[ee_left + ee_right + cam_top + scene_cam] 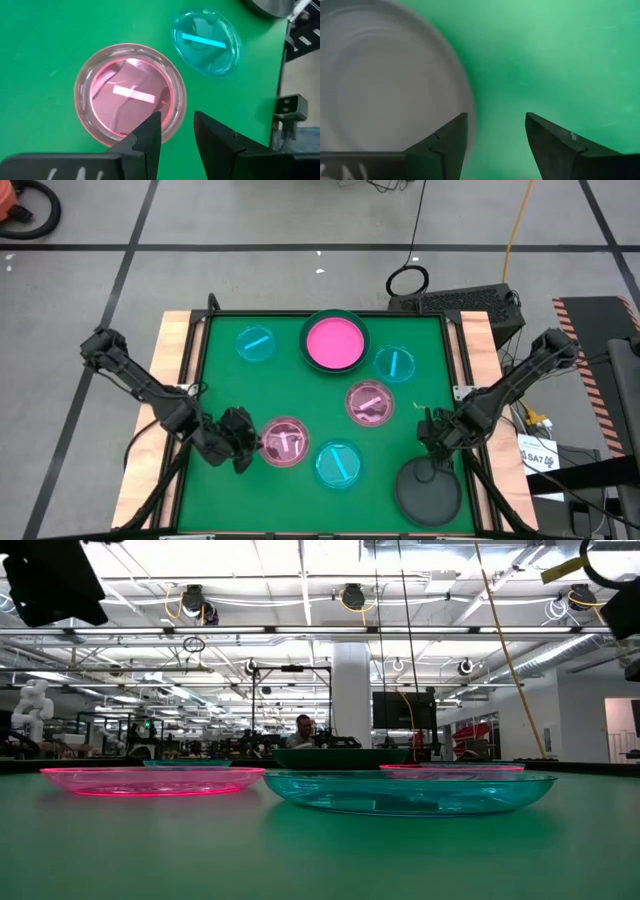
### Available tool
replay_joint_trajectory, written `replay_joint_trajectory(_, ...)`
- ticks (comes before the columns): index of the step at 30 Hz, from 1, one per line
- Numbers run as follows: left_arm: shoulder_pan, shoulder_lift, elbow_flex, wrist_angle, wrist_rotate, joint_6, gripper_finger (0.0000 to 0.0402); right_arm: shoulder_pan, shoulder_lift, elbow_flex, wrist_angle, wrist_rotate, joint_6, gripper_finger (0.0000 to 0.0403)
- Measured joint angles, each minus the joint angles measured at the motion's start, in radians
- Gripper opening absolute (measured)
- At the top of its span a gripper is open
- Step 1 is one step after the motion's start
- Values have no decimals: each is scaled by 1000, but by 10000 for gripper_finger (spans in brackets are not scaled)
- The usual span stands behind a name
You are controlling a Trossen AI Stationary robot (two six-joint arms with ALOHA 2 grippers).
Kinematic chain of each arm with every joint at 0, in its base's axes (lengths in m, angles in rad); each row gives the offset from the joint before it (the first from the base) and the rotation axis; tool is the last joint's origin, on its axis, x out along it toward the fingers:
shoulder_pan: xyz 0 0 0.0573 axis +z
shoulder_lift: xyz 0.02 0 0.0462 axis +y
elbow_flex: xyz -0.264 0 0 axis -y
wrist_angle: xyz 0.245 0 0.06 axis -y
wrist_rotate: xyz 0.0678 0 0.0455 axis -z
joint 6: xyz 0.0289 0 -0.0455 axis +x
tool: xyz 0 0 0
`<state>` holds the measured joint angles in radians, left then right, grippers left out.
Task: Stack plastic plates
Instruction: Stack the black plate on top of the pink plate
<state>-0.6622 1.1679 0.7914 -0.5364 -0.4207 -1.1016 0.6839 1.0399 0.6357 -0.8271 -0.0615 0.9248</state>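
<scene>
Plates spread loose on the green table (215, 355): hot pink plate (335, 343) sits inside a dark green plate (305, 330) at the far middle, translucent cyan plates far left (256, 343), right of the pink one (395, 364) and near centre (338, 463), translucent pink plates mid (369, 403) and near left (285, 443), and a grey plate (428, 493) at the near right corner. Left claw (176, 131) hangs part open well above the near-left pink plate's rim, gripping nothing. Right claw (496, 132) hangs half open over the grey plate's edge, also empty.
</scene>
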Motion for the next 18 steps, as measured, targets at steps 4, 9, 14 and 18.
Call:
replay_joint_trajectory(4,11,1,0,2,1,18,119,35,-8,0,32,-14,14,194)
replay_joint_trajectory(9,29,1,0,7,2,38,119,68,-3,0,16,59,-2,194)
replay_joint_trajectory(14,37,1,0,10,2,49,119,71,-3,-41,61,54,5,193)
replay_joint_trajectory(18,41,1,0,10,2,54,119,71,-3,-103,173,-18,33,181)
